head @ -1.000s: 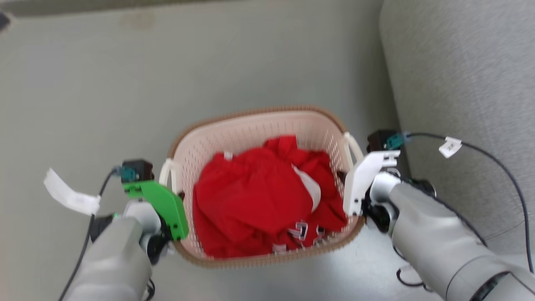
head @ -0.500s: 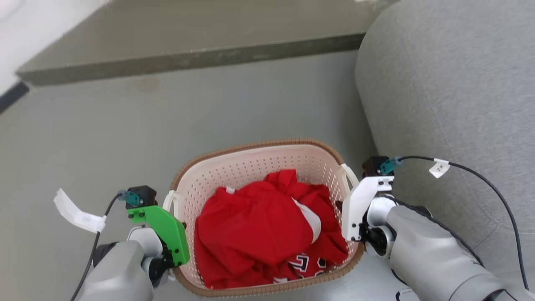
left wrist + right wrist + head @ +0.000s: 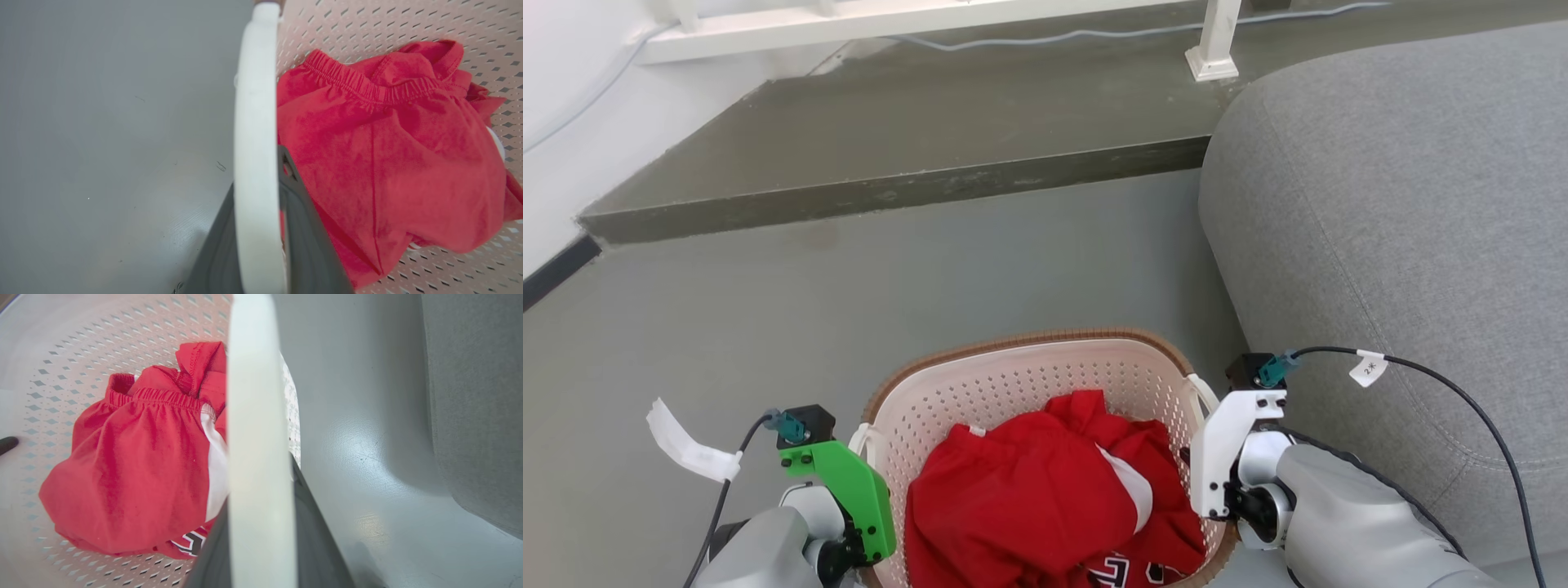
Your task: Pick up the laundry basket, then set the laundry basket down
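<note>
The laundry basket (image 3: 1013, 376), cream perforated plastic with a brown rim, sits at the bottom centre of the head view with red clothes (image 3: 1029, 506) inside. My left gripper (image 3: 862, 469), under its green mount, is at the basket's left loop handle (image 3: 858, 441). My right gripper (image 3: 1205, 457), under its white mount, is at the right handle (image 3: 1205, 396). In the left wrist view the white handle (image 3: 257, 122) runs between my dark fingers (image 3: 302, 237), which are shut on it. The right wrist view shows the same grip: handle (image 3: 257, 437) between the fingers (image 3: 314, 539).
A grey sofa (image 3: 1380, 204) stands close on the right of the basket. Ahead, a darker raised step (image 3: 890, 188) crosses the grey floor (image 3: 768, 327). Beyond it are a white frame leg (image 3: 1213, 49) and a cable (image 3: 1094, 34). A white wall (image 3: 572, 122) is at the left.
The whole head picture has shifted down: the camera moved, bringing the step, frame leg and more sofa into view. Both grippers keep their hold on the basket handles.
</note>
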Motion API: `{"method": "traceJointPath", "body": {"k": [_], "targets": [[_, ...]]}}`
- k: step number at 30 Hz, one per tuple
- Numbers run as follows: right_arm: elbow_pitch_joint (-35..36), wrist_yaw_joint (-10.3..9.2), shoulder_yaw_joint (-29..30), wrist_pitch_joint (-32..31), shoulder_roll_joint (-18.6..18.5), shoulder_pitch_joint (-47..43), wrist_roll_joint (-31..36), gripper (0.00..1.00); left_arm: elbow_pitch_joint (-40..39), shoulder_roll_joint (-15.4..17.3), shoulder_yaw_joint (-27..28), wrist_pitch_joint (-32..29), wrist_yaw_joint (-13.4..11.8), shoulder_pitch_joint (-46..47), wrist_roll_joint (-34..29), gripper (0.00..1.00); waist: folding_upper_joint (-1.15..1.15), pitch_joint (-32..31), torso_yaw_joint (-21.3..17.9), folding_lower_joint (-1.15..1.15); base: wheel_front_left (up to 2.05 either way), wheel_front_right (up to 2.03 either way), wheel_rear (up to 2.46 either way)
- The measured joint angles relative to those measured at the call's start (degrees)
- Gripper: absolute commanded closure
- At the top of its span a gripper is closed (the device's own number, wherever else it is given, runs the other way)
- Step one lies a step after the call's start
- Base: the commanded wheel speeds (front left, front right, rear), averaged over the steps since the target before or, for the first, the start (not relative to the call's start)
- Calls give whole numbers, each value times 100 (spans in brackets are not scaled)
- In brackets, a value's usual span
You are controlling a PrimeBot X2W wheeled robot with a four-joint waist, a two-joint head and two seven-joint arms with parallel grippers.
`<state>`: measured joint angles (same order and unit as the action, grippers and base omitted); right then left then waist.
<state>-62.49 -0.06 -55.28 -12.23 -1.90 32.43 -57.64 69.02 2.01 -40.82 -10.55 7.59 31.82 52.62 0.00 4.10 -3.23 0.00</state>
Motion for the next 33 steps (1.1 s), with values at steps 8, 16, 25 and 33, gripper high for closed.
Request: {"method": "traceJointPath", "body": {"k": [8, 16, 25, 33], "targets": [[53, -55, -94, -68, -16, -12, -89, 100, 47, -13, 0, -57, 0, -15, 15, 100, 0, -71, -13, 0, 0, 0, 0], [92, -107, -164, -118, -25, -14, -141, 100, 55, -15, 1, -101, 0, -16, 58, 100, 0, -77, -16, 0, 0, 0, 0], [110, -113, -221, -118, -37, -14, -185, 100, 57, -18, 1, -101, 0, -16, 64, 100, 0, -39, -7, 0, 0, 0, 0], [126, -158, -254, -118, -40, -12, -223, 100, 60, -18, 1, -101, 0, -15, 66, 100, 0, -20, -2, 0, 0, 0, 0]]}}
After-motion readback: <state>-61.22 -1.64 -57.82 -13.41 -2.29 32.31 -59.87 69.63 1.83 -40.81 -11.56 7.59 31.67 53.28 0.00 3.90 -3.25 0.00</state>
